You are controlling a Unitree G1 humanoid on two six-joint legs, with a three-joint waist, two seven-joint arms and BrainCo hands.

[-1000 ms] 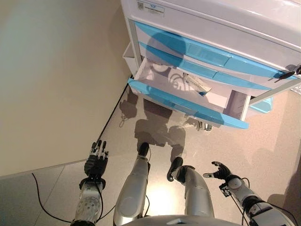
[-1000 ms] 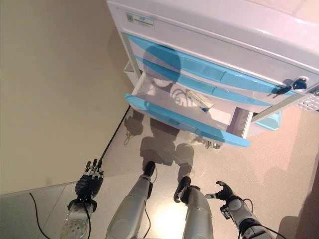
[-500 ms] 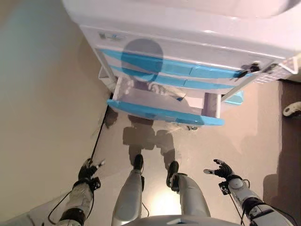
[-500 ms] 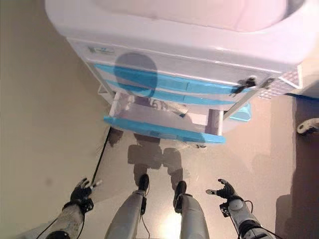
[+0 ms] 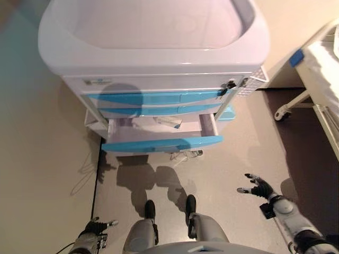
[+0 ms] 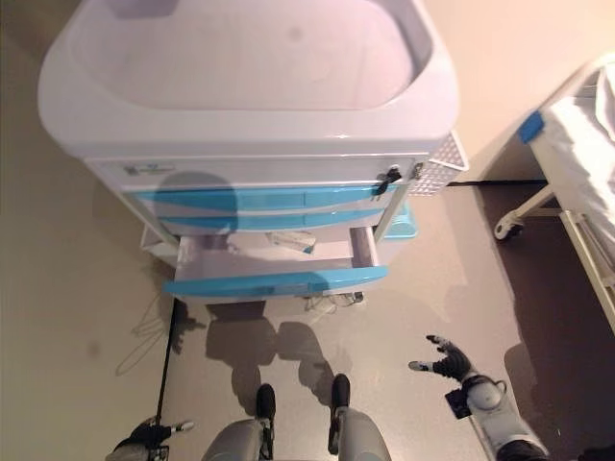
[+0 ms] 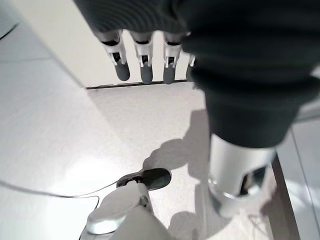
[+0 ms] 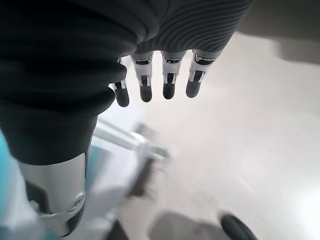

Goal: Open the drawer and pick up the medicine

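Medicine, a small pale box, is lying inside the open drawer of the white cart, toward the back of the compartment and roughly at its middle. No hand is touching it. The drawer is standing pulled out, its blue front projecting toward the robot, while the two blue drawer fronts above it are sitting flush with the cart body.

Right hand is hanging at about 4 o'clock from the cart, well apart from the drawer and over bare floor. Its fingers are extending straight in a row and the thumb is spread away from them; it is carrying nothing.

Left hand is showing at about 7 o'clock, at the lower edge of the scene, also well clear of the cart. In its own wrist view the fingers are reaching out straight over the floor, empty.

A bed frame on a castor wheel is standing at 3 o'clock from the cart. A perforated side bracket is projecting from the cart's right corner, beside a dark key or latch.
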